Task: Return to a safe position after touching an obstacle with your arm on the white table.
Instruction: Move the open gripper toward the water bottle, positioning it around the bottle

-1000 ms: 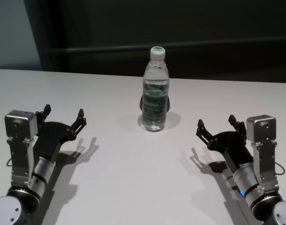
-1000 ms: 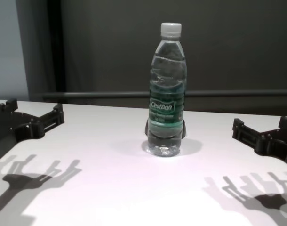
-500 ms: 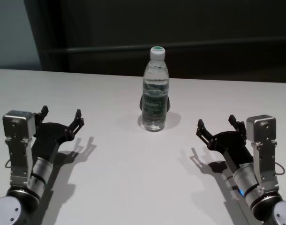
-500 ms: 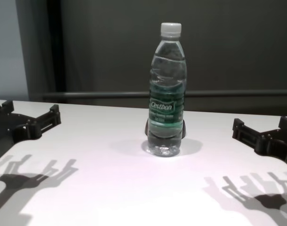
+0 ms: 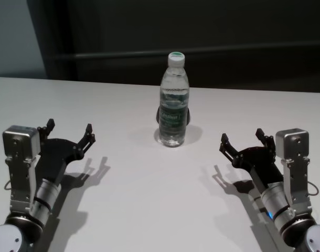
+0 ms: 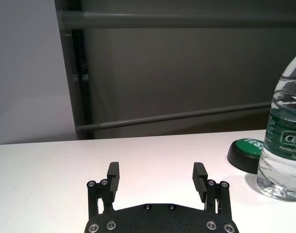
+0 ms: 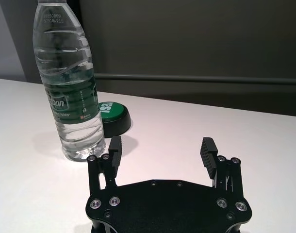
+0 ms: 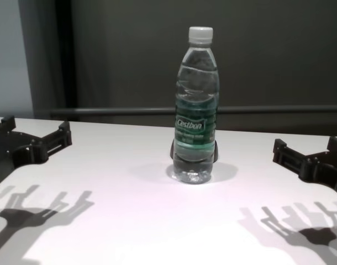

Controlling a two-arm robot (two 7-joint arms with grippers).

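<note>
the obstacle [image 5: 173, 105] stands upright toward the far edge of the white table [image 5: 149, 210], midway between its sides, while the left gripper [image 5: 68, 133] and right gripper [image 5: 243, 142], fingers spread wide and holding nothing, hover well apart from it near the near corners, likely parked clear for safety.

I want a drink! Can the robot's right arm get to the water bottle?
Probably yes. The right gripper is open, and only bare white table lies between it and the upright water bottle.
</note>
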